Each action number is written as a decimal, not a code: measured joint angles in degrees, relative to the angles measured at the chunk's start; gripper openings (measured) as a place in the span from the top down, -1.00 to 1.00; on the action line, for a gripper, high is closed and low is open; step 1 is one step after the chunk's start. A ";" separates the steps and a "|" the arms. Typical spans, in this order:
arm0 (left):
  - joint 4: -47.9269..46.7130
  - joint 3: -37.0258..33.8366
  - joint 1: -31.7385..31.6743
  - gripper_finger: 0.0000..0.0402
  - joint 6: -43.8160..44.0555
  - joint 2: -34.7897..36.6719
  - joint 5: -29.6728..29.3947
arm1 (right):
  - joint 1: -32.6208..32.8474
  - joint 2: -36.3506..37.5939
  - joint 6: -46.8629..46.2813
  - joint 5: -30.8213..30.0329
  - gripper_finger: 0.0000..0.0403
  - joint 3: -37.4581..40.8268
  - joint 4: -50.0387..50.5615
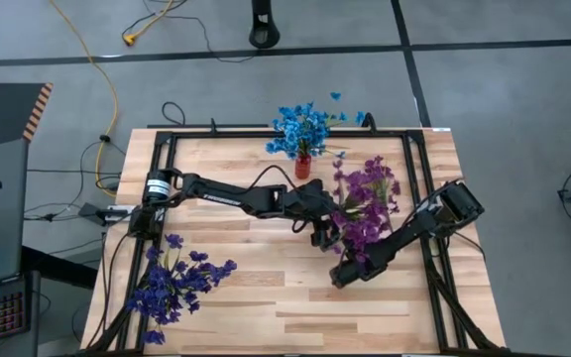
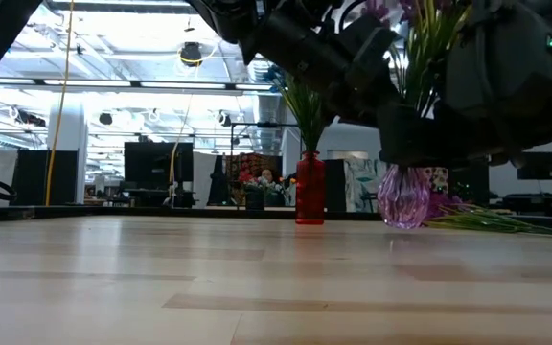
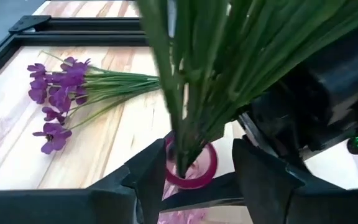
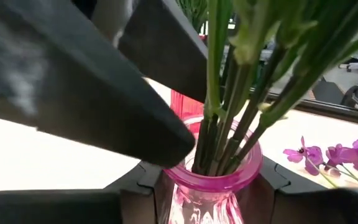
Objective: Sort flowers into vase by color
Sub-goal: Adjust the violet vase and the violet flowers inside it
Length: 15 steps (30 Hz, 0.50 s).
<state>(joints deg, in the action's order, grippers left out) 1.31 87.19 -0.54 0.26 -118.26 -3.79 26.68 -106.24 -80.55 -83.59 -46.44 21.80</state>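
A: How is the pink ribbed glass vase [image 4: 211,186] held?
B: Upright just above the plank table [image 1: 266,297], the right gripper [image 4: 211,193] clamped around its neck.

A: And the left gripper [image 3: 194,177]?
B: Just above the vase's round rim, fingers apart around thin green stems.

A: The flowers?
B: Magenta flowers [image 1: 365,203] fill that vase; loose ones [image 3: 58,102] lie beside it; blue ones [image 1: 300,129] fill a red vase [image 2: 310,188] behind.
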 joint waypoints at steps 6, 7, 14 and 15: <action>-2.35 1.19 0.00 0.11 -0.82 0.00 -0.12 | -1.06 0.00 0.01 2.49 0.19 0.00 -0.05; -2.48 1.19 0.00 0.11 -1.11 0.00 -0.13 | -1.31 0.00 0.02 2.72 0.19 0.00 -0.07; -2.46 1.19 -0.04 0.11 -2.33 0.00 -0.32 | -1.75 0.00 0.02 2.93 0.16 0.00 -0.09; -2.43 1.19 -0.04 0.11 -2.89 0.00 -0.35 | -1.75 0.00 0.02 2.93 0.16 0.00 -0.09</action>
<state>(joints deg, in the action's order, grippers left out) -1.12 88.38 -0.58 -2.63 -118.26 -4.15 24.93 -106.24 -80.53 -80.66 -46.44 21.71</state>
